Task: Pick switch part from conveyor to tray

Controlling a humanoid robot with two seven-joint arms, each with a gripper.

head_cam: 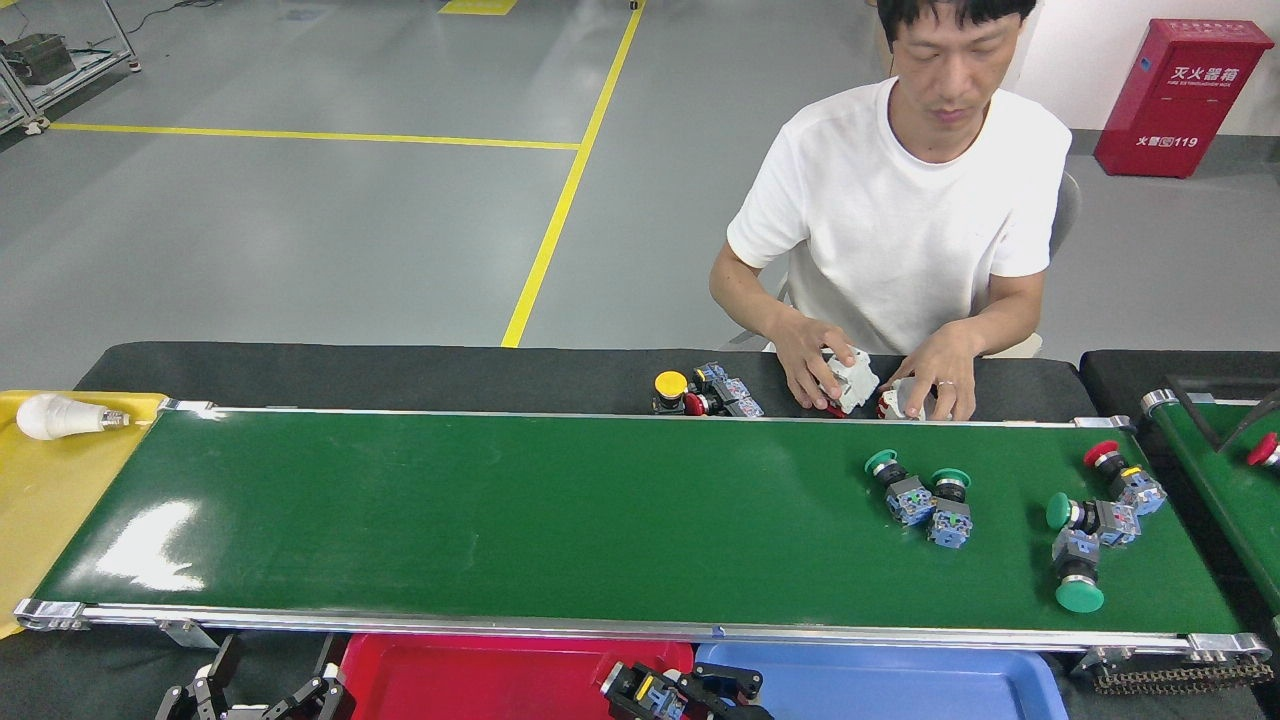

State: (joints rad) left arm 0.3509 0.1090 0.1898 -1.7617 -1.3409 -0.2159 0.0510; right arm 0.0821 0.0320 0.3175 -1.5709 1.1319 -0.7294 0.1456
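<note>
1. Where the right gripper point(680, 692) hangs low at the view's bottom edge, over the seam between the red tray point(500, 668) and the blue tray point(900, 680), its dark fingers appear closed around a switch part point(645, 690). The part's blue and yellow block shows between them, with its dark collar and cap end beyond.
2. Left gripper point(262, 692): at the bottom left, fingers spread apart, holding nothing.
3. Conveyor point(500, 520): five more switch parts lie toward its right end, namely a green-capped pair point(920, 495) touching each other and a cluster of three point(1090, 525) near the right roller.
4. Handling, as a judgement: each part looks like rigid plastic, light, and not fragile. The round cap is smooth and would likely roll or slip, so the squared contact block behind the cap is the better place to grip, across its flat sides.
5. Person point(900, 230): seated beyond the belt, both hands on white breakers point(850, 378) on the black ledge.
6. Writing: a red cabinet point(1180, 95) at the top right carries Chinese characters and "119". No label on the switch parts is legible.
</note>
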